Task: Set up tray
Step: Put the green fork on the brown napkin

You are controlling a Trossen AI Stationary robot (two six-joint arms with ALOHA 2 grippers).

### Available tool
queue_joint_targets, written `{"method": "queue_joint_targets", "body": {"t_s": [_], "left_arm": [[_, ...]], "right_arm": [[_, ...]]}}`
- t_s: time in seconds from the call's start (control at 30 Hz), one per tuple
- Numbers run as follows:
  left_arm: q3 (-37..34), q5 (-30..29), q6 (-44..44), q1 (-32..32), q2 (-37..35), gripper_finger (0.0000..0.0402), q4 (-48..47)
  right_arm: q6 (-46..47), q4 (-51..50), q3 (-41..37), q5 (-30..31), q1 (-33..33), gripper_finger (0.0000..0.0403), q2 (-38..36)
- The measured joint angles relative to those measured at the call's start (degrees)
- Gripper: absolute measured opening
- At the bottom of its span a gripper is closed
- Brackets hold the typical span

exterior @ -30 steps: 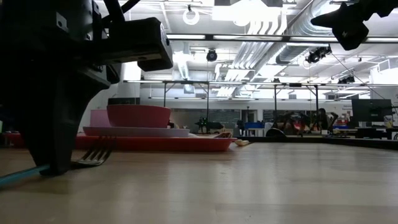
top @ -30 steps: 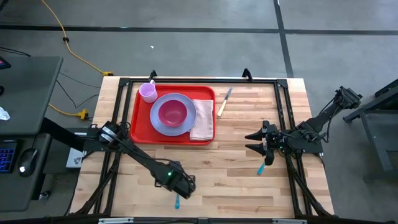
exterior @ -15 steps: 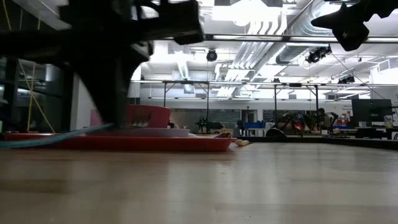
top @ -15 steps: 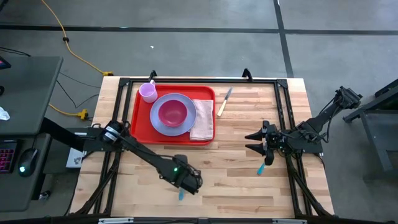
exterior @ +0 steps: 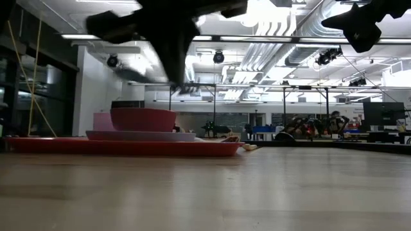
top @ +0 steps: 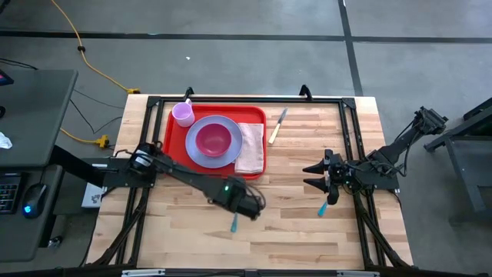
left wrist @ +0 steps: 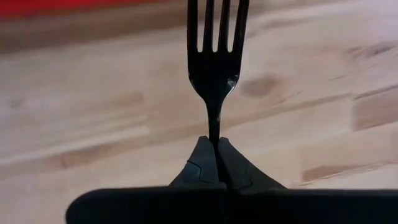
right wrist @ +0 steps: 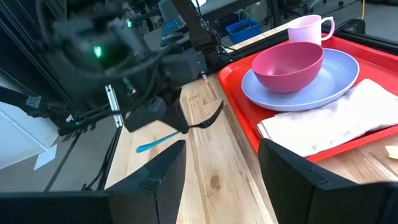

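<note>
The red tray (top: 175, 158) lies on the wooden table (top: 292, 223) toward its back edge and on the left arm's side, flat, with its long axis running across the table from side to side. On it sit a lavender plate (top: 224, 148) carrying a pink bowl (top: 213, 139), a pale pink mug (top: 183, 114) at the back corner nearest the left arm, and a folded cream napkin (top: 250, 148) along the tray's right end. Seen level across the table, the tray (exterior: 128, 147) shows as a low red strip with the bowl (exterior: 142, 119) standing above it.

The left gripper (top: 244, 203) hovers over the bare wood just in front of the tray's right front corner, clear of it. Its fingers (left wrist: 204, 163) are pinched tightly together on a fork (left wrist: 213, 56); the dark tines point straight ahead of the wrist, toward the tray's red edge, and the fork's turquoise handle (top: 234, 224) sticks out behind the gripper toward the table's front.

The right gripper (top: 314, 175) waits well apart on the right side of the table, its fingers (right wrist: 292, 167) partly open and holding nothing. A turquoise-handled utensil (top: 324, 207) lies on the wood just in front of it, and a knife (top: 277, 125) with a pale handle rests on the table just beside the tray's right back corner.
</note>
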Motion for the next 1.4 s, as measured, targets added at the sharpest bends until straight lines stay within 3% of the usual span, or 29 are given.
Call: {"method": "queue_joint_targets", "body": {"t_s": [0.43,0.97,1.4], "left_arm": [[9.52,-1.89,17.52,13.19,-0.15,0.0010,-3.56],[10.08,-1.44,18.83,26.89,0.72,0.0010,7.14],[10.19,1.73,20.55,31.78,4.57,0.0010,8.53]], "right_arm": [[1.33,0.24,0.00,-0.29,0.00,0.0181,0.00],[-0.02,0.24,0.02,-3.54,0.00,0.0181,-0.04],[-1.06,0.24,0.00,-5.96,0.00,0.0181,-0.05]]}}
